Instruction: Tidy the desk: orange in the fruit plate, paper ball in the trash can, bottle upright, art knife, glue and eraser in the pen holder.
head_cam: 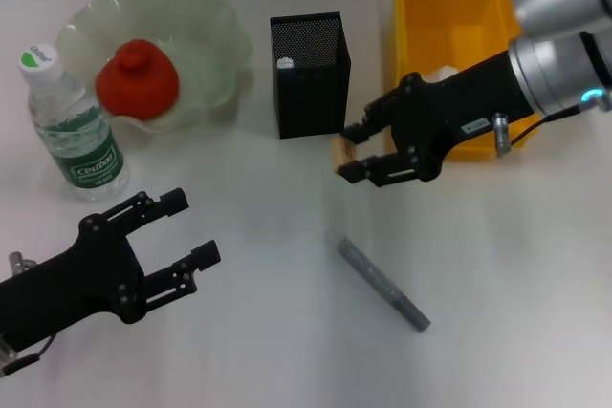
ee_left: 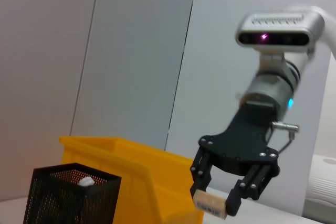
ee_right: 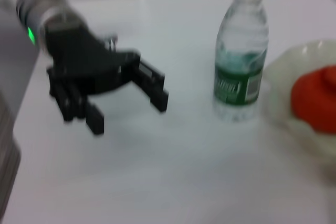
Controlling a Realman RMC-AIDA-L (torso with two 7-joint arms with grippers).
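A wide white surface (head_cam: 287,332) spreads below me, and I describe it from the biggest thing down. The yellow trash can (head_cam: 426,45) stands at the far right, with something white, probably the paper ball (head_cam: 443,74), just showing inside behind my right arm. The pale-green fruit plate (head_cam: 206,40) sits at the far left and already holds the orange (head_cam: 137,75); the water bottle (head_cam: 72,126) stands upright just beside it. The black mesh pen holder (head_cam: 308,74) stands between plate and can, with a white-tipped item inside. My right gripper (head_cam: 352,150) hangs just beside the holder, near its lower right corner, jaws closed on the tan eraser (ee_left: 210,204), which is lifted off the surface. My left gripper (head_cam: 186,231) idles low at the left, jaws spread and empty. A grey art knife (head_cam: 382,286) lies flat near the middle, not yet stowed. To finish this step well, I judge I should raise the eraser above the holder's rim, centre it over the opening, and release only then, so it cannot catch the mesh edge.
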